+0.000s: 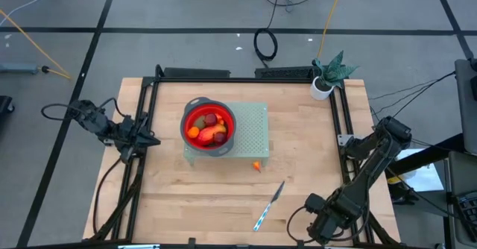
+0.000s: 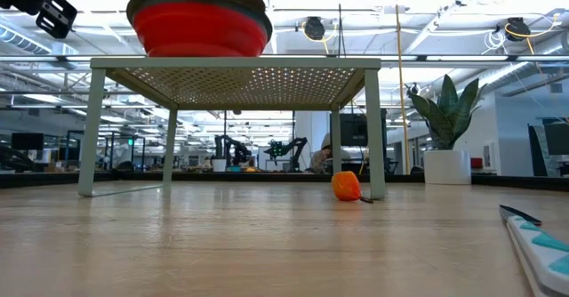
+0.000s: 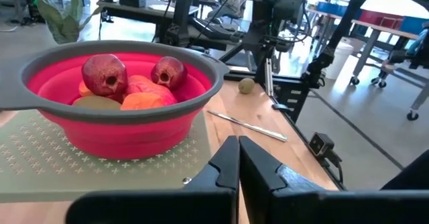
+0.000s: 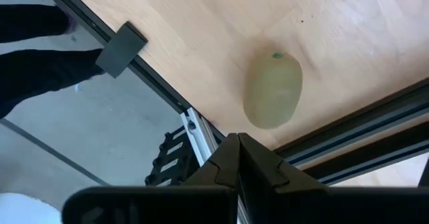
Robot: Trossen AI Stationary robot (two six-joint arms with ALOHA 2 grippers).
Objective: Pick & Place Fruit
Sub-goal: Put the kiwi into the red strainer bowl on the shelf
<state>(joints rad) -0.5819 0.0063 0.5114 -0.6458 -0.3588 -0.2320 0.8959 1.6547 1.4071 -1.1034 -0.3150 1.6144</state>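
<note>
We see the right gripper [image 4: 238,158] pinched closed and empty, an olive-green fruit [image 4: 272,90] just ahead, upright-oval, then the orange fruit [image 1: 257,166] mid-table, nearer it than the closed, empty left gripper [image 3: 238,163] facing the filled red bowl [image 3: 120,127].

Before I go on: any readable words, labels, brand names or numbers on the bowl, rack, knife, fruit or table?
None can be read.
Red bowl: no print shows.
Green rack: only perforations.
Knife: no marking legible.
Plant pot: plain white.

Knife [image 2: 538,235] cut off; bowl [image 2: 199,20] hides its fruit.
</note>
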